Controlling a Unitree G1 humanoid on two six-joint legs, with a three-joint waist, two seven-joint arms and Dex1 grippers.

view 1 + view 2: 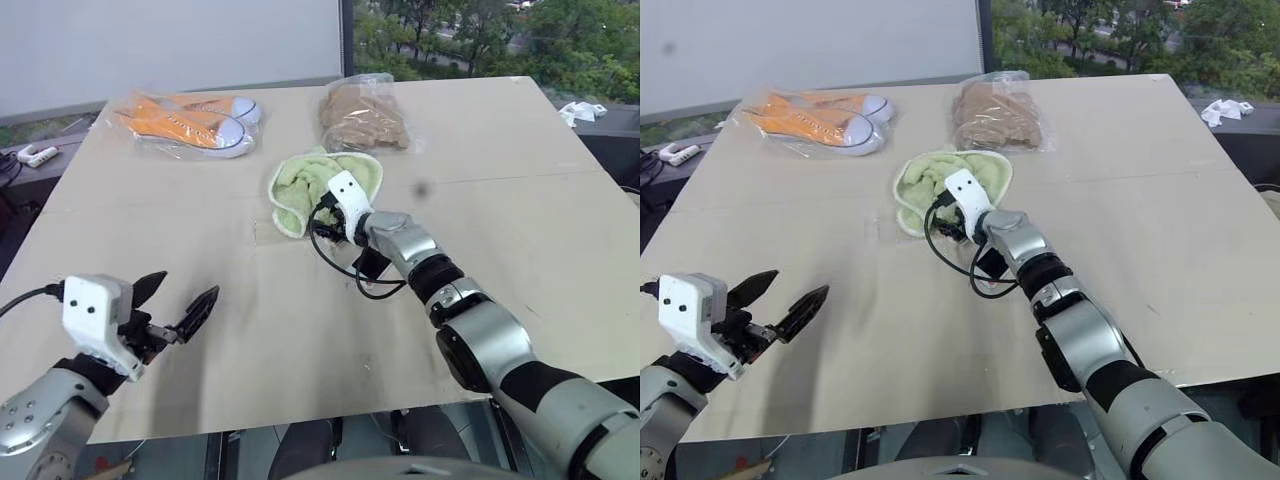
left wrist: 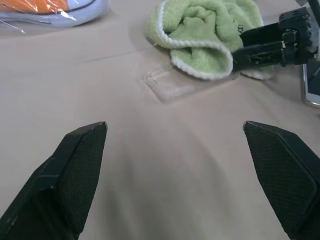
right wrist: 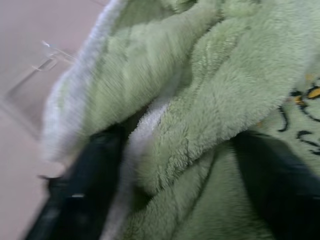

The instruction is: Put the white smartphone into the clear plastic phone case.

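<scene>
The clear plastic phone case (image 2: pixel 172 82) lies flat on the table just beside a crumpled green towel (image 1: pixel 300 180). A sliver of the white smartphone (image 2: pixel 311 90) shows on the table past the towel, under my right arm. My right gripper (image 1: pixel 322 222) is pushed into the towel's near edge, its fingers (image 3: pixel 95 165) apart with a thick fold of towel between them. My left gripper (image 1: pixel 187 287) hovers open and holding nothing over the near left of the table, well short of the case.
A clear bag with orange shoes (image 1: pixel 190 122) lies at the back left, and a bag of brown items (image 1: pixel 362 115) behind the towel. A black cable (image 1: pixel 350 275) loops under my right wrist. The pale table (image 1: pixel 520 230) ends near my body.
</scene>
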